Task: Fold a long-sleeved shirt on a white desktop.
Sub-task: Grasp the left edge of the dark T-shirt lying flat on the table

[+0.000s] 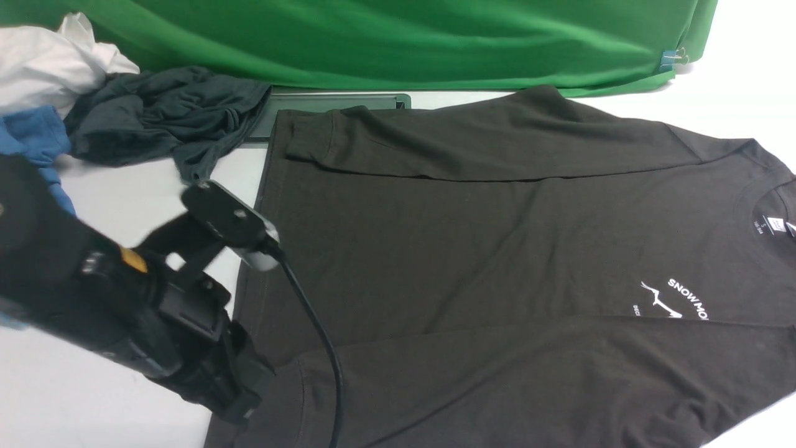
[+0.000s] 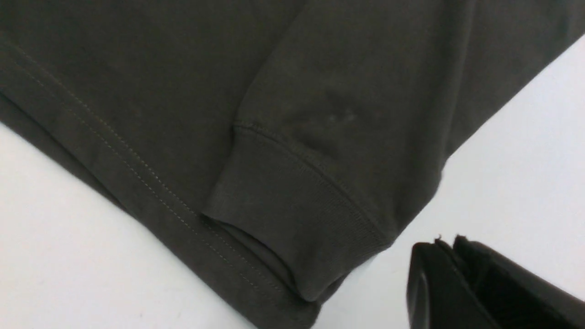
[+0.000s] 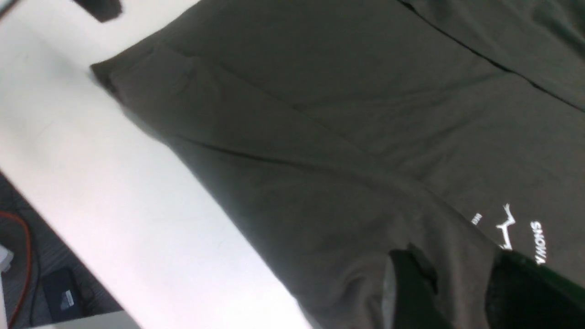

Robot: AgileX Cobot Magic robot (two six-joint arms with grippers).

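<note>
Your left arm (image 1: 93,292) sat nearest the front camera, low at the left, reaching across the worktop (image 1: 37,398) to the near hem corner of the long-sleeved shirt (image 1: 466,249). Noted for your left gripper (image 2: 448,240): in its wrist view the jaws stood only narrowly parted with nothing between them. They were over bare worktop just beside the near sleeve cuff (image 2: 292,219). That cuff lay flat on the stitched hem band, unheld. The wrist camera (image 1: 230,224) and its black cable (image 1: 317,336) crossed above the hem.

At the far left corner you had a crumpled pile: white cloth (image 1: 43,62), a blue garment (image 1: 31,137) and a slate-grey garment (image 1: 161,118). The grey one lay partly on a dark flat panel (image 1: 348,101), and the shirt's far hem corner overlapped that panel too. A green backdrop (image 1: 373,37) hung behind.

The shirt lay spread flat and front up, hem to the left, neck to the right. It filled the middle and right of the worktop. Both sleeves were folded inward across the body, the far cuff (image 1: 311,140) close to the hem. The white chest print (image 1: 678,298) and neck label (image 1: 774,224) showed near the right edge.

Your right gripper (image 3: 461,269) was outside the front view. Its wrist view showed the jaws spread apart over the shirt, just beside the print. You could not tell whether they touched the fabric.
</note>
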